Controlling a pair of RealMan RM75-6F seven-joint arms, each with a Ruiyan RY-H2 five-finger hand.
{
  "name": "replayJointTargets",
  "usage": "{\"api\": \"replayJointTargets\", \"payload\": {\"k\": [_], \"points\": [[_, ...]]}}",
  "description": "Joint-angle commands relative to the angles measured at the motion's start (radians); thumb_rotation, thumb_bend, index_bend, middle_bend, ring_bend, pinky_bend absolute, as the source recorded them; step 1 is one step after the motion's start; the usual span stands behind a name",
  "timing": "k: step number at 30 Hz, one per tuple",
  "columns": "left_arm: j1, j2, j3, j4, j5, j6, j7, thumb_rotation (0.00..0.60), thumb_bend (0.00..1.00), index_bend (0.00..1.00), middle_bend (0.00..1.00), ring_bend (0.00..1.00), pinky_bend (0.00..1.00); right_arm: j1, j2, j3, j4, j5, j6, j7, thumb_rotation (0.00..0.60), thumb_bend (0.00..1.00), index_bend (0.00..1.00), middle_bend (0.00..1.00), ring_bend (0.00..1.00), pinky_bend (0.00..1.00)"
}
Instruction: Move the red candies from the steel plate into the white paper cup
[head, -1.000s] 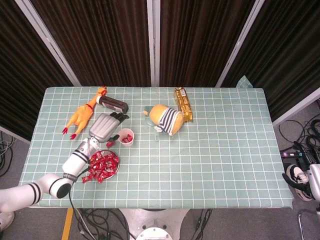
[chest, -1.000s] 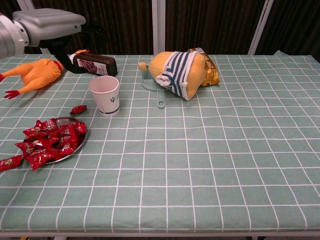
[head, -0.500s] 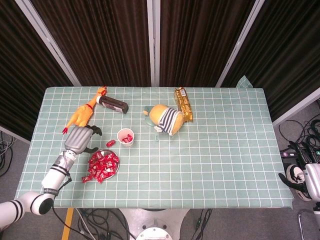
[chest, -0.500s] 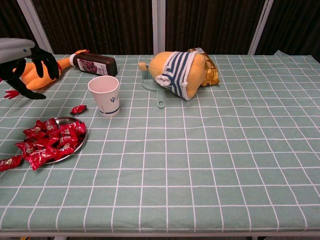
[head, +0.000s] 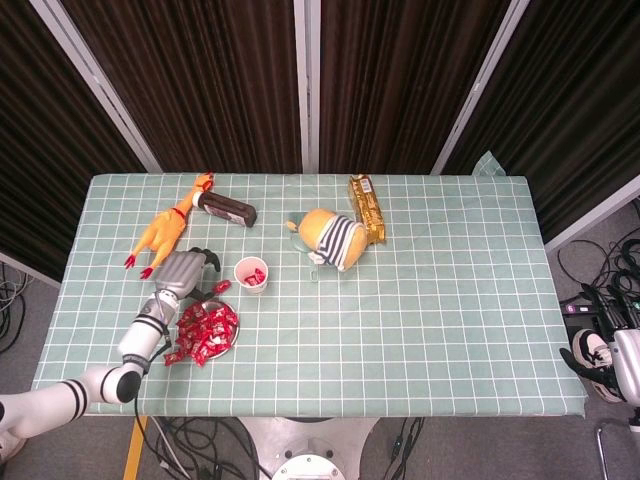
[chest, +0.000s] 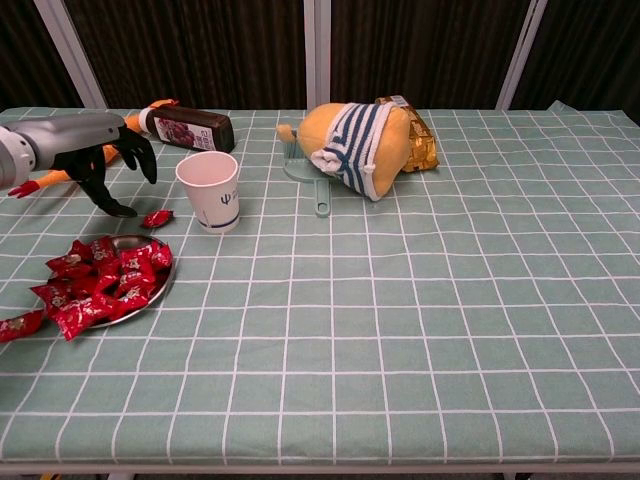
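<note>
The steel plate (head: 228, 340) (chest: 163, 282) sits near the table's front left, heaped with red candies (head: 205, 329) (chest: 100, 280). Behind it and a little right stands the white paper cup (head: 250, 275) (chest: 209, 190), with red candies showing inside in the head view. One loose red candy (head: 221, 288) (chest: 156, 218) lies on the cloth between cup and plate. My left hand (head: 186, 271) (chest: 92, 148) hovers just left of that candy and the cup, dark fingers (chest: 128, 160) spread downward, holding nothing. My right hand (head: 590, 358) hangs beyond the table's right edge, too small to read.
Two or three candies (head: 172, 355) (chest: 20, 325) have spilled off the plate's left side. A rubber chicken (head: 165, 230) and a dark bottle (chest: 190, 128) lie behind my left hand. A striped plush toy (chest: 355, 145) and a gold packet (head: 366, 208) lie at the centre back.
My left hand went from above the cup out to the left, then came back right and lower, beside the loose candy. Cup, plate and candies have not moved.
</note>
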Motion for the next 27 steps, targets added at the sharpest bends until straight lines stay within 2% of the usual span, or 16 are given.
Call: {"api": "replayJointTargets", "payload": {"k": [1, 19, 27], "points": [[-0.018, -0.022, -0.001, 0.019, -0.028, -0.017, 0.034, 0.600, 0.20, 0.48, 0.40, 0.29, 0.50, -0.001, 0.001, 0.000, -0.002, -0.001, 0.002, -0.001, 0.600, 0.15, 0.08, 0.20, 0.05, 0.19], [-0.053, -0.123, 0.009, 0.148, -0.077, -0.051, 0.107, 0.600, 0.23, 0.53, 0.40, 0.29, 0.50, -0.005, 0.002, 0.000, 0.005, 0.011, -0.002, 0.005, 0.600, 0.15, 0.08, 0.20, 0.05, 0.19], [-0.058, -0.150, 0.006, 0.191, -0.073, -0.061, 0.106, 0.600, 0.33, 0.59, 0.41, 0.29, 0.50, -0.007, 0.002, 0.001, 0.009, 0.016, -0.002, 0.011, 0.600, 0.15, 0.08, 0.20, 0.05, 0.20]]}}
